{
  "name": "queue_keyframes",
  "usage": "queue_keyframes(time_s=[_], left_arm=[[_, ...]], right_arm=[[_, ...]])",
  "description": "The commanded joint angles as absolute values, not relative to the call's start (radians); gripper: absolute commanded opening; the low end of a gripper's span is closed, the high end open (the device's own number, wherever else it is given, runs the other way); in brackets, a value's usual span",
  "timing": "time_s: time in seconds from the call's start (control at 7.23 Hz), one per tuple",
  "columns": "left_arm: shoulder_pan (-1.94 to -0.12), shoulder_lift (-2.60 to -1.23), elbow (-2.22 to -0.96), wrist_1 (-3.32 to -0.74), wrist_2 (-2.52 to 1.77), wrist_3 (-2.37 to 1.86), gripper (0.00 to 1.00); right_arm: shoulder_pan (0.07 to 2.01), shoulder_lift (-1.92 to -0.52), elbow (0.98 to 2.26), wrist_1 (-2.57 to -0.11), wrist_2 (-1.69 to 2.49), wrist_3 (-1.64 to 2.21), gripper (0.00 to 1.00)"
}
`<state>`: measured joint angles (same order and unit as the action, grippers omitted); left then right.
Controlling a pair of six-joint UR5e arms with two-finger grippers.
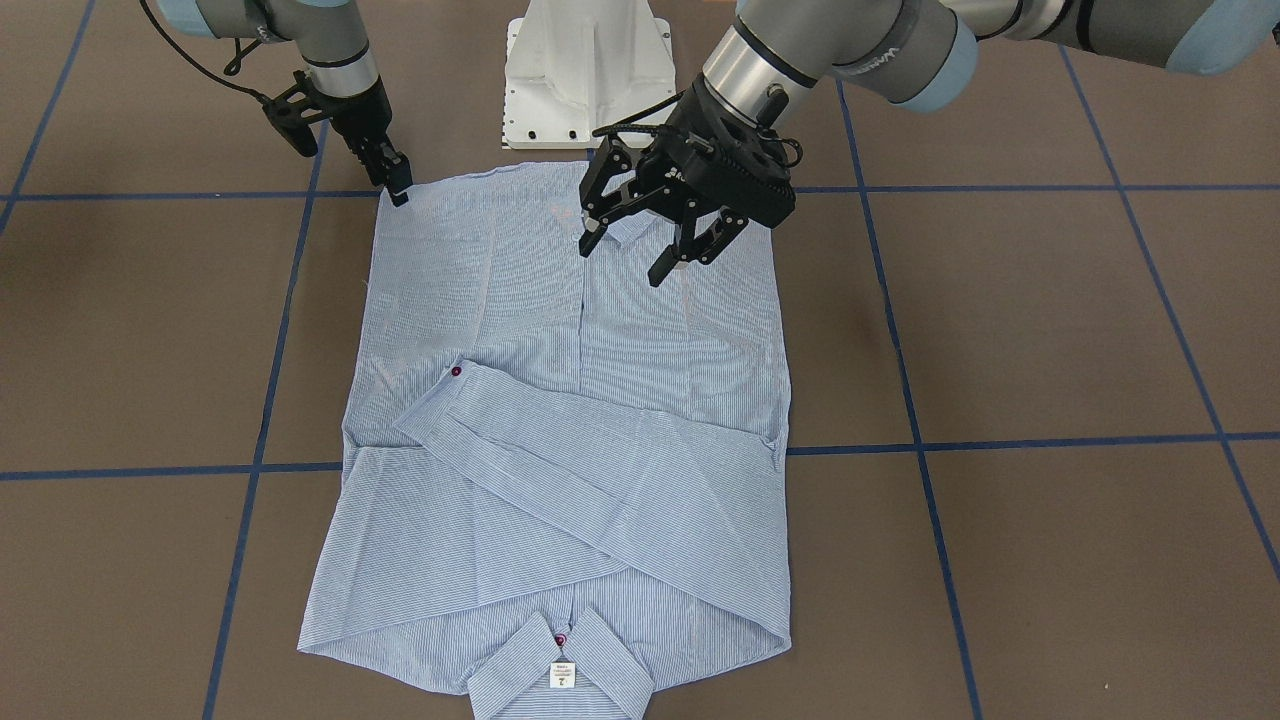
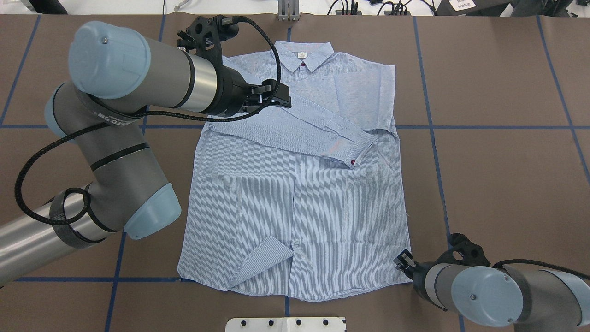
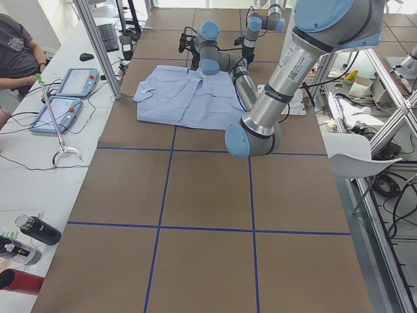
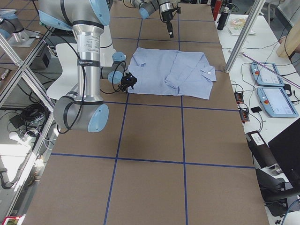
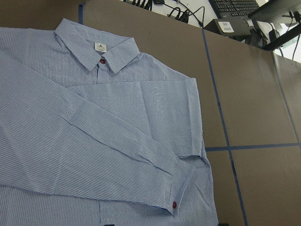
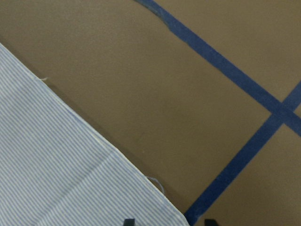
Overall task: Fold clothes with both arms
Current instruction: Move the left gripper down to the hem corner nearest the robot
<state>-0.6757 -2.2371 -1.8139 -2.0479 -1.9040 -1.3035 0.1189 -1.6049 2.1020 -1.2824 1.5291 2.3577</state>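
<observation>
The light blue striped shirt (image 2: 295,193) lies flat on the brown table, front up, with its collar (image 2: 302,54) on the far side from me. One sleeve is folded diagonally across the chest, its red-buttoned cuff (image 2: 352,161) toward my right. A front corner of the hem is folded back. My left gripper (image 1: 624,260) hovers high above the shirt, open and empty. My right gripper (image 1: 398,192) is low at the hem corner on my right. In the right wrist view (image 6: 168,221) its tips stand apart with the shirt corner (image 6: 164,207) between them.
The white pedestal base (image 1: 588,70) stands at the table's near edge behind the hem. Blue tape lines (image 1: 1000,442) cross the brown table. Beyond the far edge there are tablets (image 3: 65,98), cables and a seated person (image 3: 19,55).
</observation>
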Motion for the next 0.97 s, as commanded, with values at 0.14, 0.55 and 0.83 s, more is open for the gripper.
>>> queue_keyframes(time_s=[0.14,0.55,0.83], left_arm=[[-0.677,-2.203,-1.839,-2.048,-1.907,-1.302,0.79],[-0.664,-2.004,-2.010,-2.001,-1.917,-1.327,0.81],[-0.602,-1.822,-2.092,-1.994,-1.907,-1.391,0.90]], right_arm=[[0.118,-1.606,2.109,-1.282,1.532,2.358,0.00],[0.120,-1.611,2.131,-1.284,1.542,2.356,0.00],[0.123,-1.637,2.134,-1.282,1.543,2.339,0.00]])
